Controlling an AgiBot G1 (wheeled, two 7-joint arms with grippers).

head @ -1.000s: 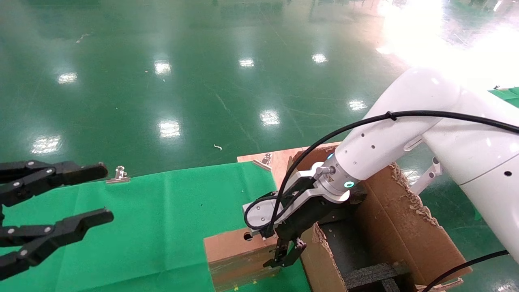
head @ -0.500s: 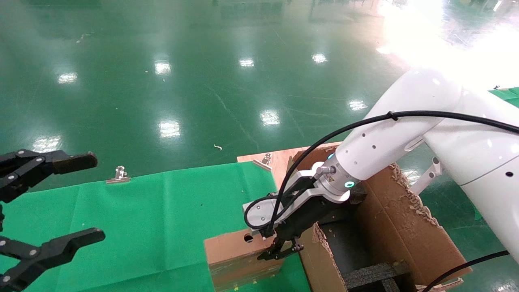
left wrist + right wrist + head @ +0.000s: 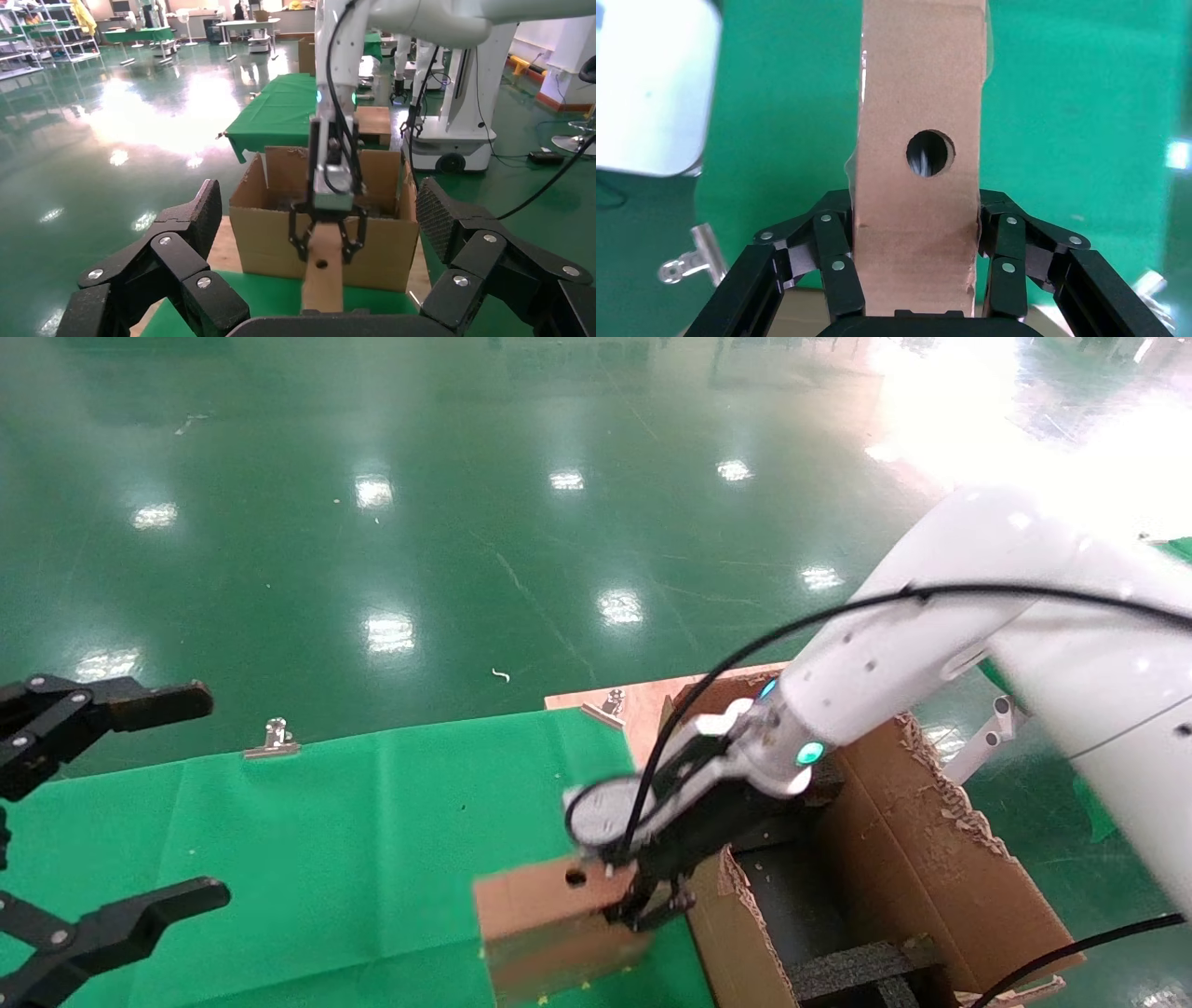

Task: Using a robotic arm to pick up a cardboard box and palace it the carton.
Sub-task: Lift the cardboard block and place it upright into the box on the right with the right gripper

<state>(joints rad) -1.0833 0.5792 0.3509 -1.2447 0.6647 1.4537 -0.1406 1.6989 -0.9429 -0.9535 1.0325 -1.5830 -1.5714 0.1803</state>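
Observation:
The small brown cardboard box (image 3: 545,919) with a round hole in its narrow side is being lifted just off the green cloth, just left of the carton (image 3: 931,859). My white right arm reaches down to it. The right gripper (image 3: 647,907) is shut on the box's end nearest the carton. In the right wrist view the black fingers (image 3: 831,256) press both sides of the box (image 3: 921,98). The left wrist view shows the box (image 3: 323,281) held in front of the carton (image 3: 263,239). My left gripper (image 3: 209,792) is open and empty at the far left.
The green cloth (image 3: 372,840) covers the table and is held by metal clips (image 3: 272,738). The carton has ragged torn flaps and black foam inserts (image 3: 857,966) inside. A black cable (image 3: 1071,947) runs at the lower right. Glossy green floor lies beyond.
My right gripper has closed on the cardboard box, and the arm and box have shifted slightly. My left gripper has opened wider.

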